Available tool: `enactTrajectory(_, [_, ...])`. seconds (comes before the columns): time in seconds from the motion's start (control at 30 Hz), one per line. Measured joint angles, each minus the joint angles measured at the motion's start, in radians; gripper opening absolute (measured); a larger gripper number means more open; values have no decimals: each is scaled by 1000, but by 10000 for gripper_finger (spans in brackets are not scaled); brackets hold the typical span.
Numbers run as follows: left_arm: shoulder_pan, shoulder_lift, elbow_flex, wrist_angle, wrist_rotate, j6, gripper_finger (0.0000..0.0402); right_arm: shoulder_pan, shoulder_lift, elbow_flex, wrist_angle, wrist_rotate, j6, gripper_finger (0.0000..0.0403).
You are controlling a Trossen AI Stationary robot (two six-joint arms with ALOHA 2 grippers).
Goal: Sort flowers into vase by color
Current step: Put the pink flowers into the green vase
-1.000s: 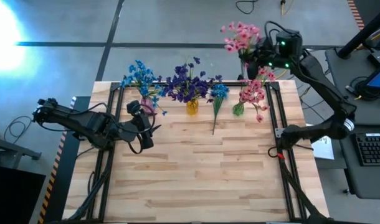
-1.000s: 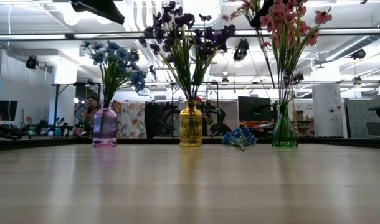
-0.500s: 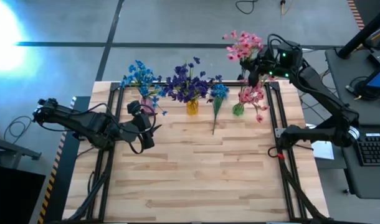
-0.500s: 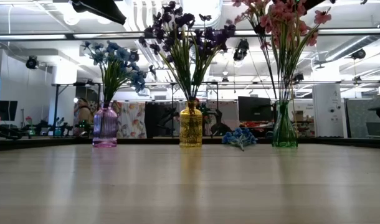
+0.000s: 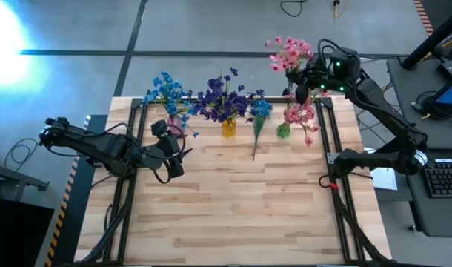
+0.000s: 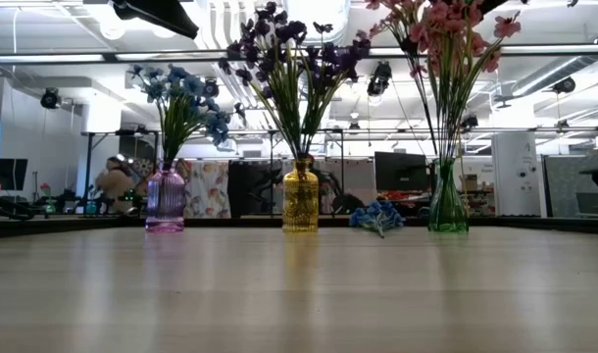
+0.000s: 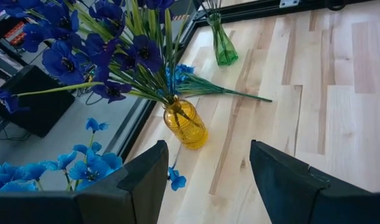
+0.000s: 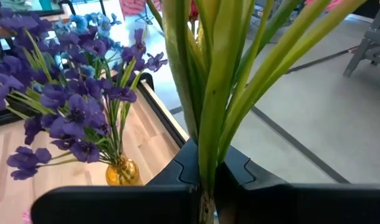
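My worry is the green vase [image 5: 284, 131] tipping if the pink sprig [image 5: 288, 50], whose stems stand clenched in my right gripper [image 5: 306, 76] above the vase, snags the pink blossoms [image 5: 301, 113] there, I think, while a blue sprig [image 5: 258, 119] lies between the yellow and green vases.

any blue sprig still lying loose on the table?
Yes, one blue sprig lies flat on the table between the yellow vase and the green vase, in no vase.
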Motion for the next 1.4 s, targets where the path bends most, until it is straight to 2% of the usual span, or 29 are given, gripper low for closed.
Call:
enactTrajectory(0.9, [0,0,0,-1,0,-4,210,3,7,-24,-14,-5,-55,13])
enactTrajectory(1.4, [0,0,0,-1,0,-4,210,3,8,-94,66,-8,-48,13])
